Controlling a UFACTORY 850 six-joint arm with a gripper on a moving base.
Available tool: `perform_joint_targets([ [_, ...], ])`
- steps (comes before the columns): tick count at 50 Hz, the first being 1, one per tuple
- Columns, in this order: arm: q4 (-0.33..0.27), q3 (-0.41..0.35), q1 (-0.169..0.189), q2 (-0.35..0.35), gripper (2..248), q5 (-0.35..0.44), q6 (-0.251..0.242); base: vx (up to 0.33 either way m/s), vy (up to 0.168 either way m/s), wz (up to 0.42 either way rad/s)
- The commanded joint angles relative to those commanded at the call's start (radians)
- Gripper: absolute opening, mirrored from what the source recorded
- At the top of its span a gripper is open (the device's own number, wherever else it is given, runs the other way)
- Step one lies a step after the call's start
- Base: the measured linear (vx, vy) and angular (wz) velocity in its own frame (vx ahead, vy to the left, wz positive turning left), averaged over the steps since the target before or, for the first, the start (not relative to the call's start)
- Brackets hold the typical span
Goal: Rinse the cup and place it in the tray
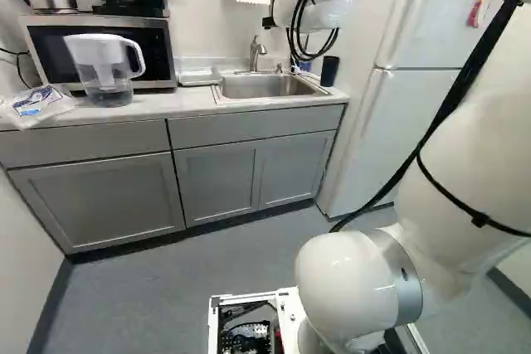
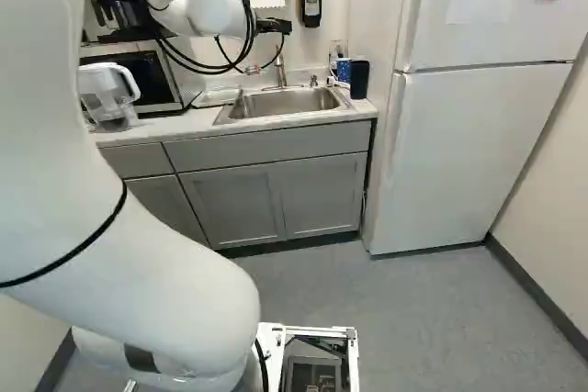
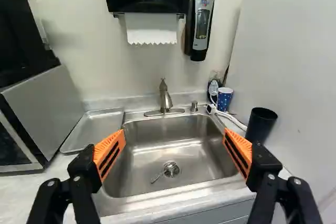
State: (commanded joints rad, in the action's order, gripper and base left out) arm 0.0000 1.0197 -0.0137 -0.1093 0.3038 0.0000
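Tool point(image 2: 274, 26) spread, sink point(image 3: 170, 129) ahead; tray point(image 3: 94, 128), blk cup point(image 3: 258, 127) on opp. sides.

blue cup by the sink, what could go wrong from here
The open gripper could knock the black cup while reaching for the blue cup. It might snag the long white object beside the blue cup. The tray sits close to the microwave, so placing may be cramped.

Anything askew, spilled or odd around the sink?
One oddity: a thin metal piece, possibly a utensil handle or strainer part, juts from the drain across the sink floor. No spill visible; the metal tray lies flat beside the sink.
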Motion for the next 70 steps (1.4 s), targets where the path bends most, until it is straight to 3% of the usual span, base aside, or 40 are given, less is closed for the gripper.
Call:
perform_joint_targets([
  [43, 0.0, 0.025, 0.0, 0.007, 247, 0.0, 0.0, 0.002, 0.0, 0.0],
  [70, 0.0, 0.025, 0.0, 0.007, 247, 0.0, 0.0, 0.107, -0.002, -0.018],
])
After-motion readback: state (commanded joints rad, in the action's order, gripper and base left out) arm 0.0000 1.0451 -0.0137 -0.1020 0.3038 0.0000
